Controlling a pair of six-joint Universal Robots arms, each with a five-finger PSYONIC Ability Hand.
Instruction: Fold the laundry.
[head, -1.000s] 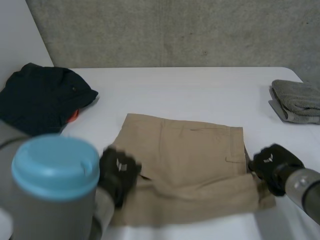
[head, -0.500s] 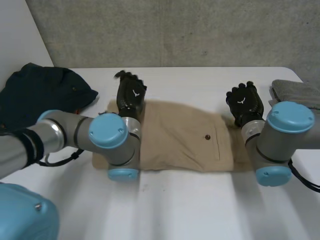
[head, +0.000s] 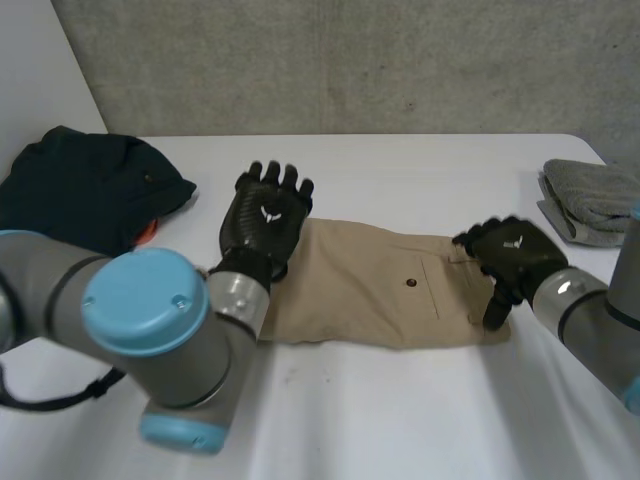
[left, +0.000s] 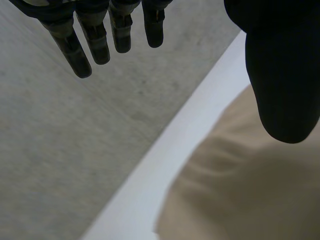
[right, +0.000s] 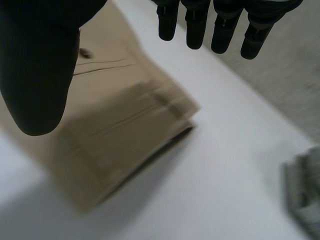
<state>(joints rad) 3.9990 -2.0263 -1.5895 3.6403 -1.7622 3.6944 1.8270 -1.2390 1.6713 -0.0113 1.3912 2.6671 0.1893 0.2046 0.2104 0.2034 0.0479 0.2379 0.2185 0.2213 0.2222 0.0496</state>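
Folded tan cloth shorts (head: 385, 285), centre frame. Left hand (head: 265, 222) at left end, right hand (head: 512, 258) at right end; both straight-fingered, holding nothing.

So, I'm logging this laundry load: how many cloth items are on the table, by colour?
Tan: 1, the folded tan garment
Dark: 1, the bundled dark garment
Grey: 1, the folded grey cloth
Orange: 1, the orange piece, mostly hidden under the dark garment
Total: 4

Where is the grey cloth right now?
In the head view, the folded grey cloth lies at the right edge of the table, beyond the right hand and apart from the tan shorts.
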